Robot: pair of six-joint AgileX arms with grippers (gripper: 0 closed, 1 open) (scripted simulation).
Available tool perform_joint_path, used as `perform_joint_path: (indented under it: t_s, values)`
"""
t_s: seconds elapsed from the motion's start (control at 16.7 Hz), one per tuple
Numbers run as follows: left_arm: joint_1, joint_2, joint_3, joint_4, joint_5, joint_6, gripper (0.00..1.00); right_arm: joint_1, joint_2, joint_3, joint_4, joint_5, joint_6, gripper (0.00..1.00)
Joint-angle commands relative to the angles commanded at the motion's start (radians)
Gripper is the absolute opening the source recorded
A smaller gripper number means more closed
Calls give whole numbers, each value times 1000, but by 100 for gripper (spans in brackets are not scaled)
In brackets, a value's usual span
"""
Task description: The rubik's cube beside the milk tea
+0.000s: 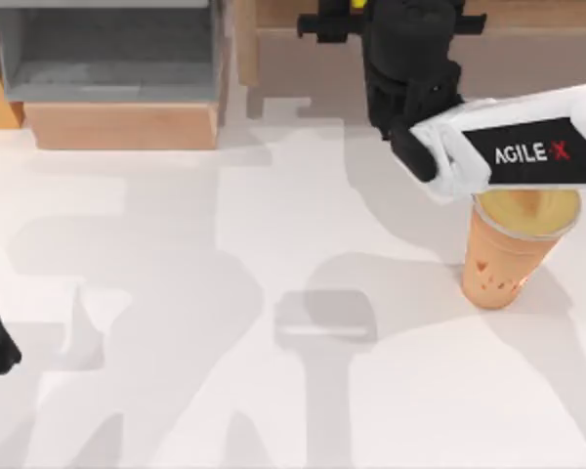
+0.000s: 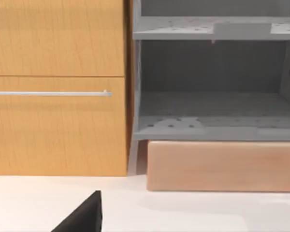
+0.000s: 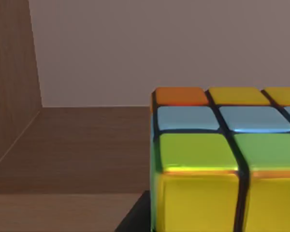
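one arm at work: right gripper (image 1: 410, 98), reached into the back wooden shelf
cube (image 3: 222, 159): seen close by the right wrist; grip cannot be told
cup (image 1: 513, 249): on tabletop, right
advice: cube to be lifted clear, then lowered just beside cup

Top cam looks down; L wrist faces grey shelf (image 2: 212, 111) — R wrist close-up.

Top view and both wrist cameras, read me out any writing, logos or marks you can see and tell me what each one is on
"AGILE X", white letters with a red X, on the black panel of the right arm.
Small red heart marks, not text, on the milk tea.
The rubik's cube tiles carry no writing.
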Motion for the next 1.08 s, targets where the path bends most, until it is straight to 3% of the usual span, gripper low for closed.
perform_joint_path:
  t_s: [0.54, 0.78, 1.08]
  values:
    - [0, 0, 0, 0, 0, 0, 100, -5, -30, 16, -70, -11, 33, 0]
    - [0, 0, 0, 0, 0, 0, 100, 17, -117, 63, -297, -42, 134, 0]
    - [0, 0, 0, 0, 0, 0, 100, 52, -215, 146, -744, -117, 306, 0]
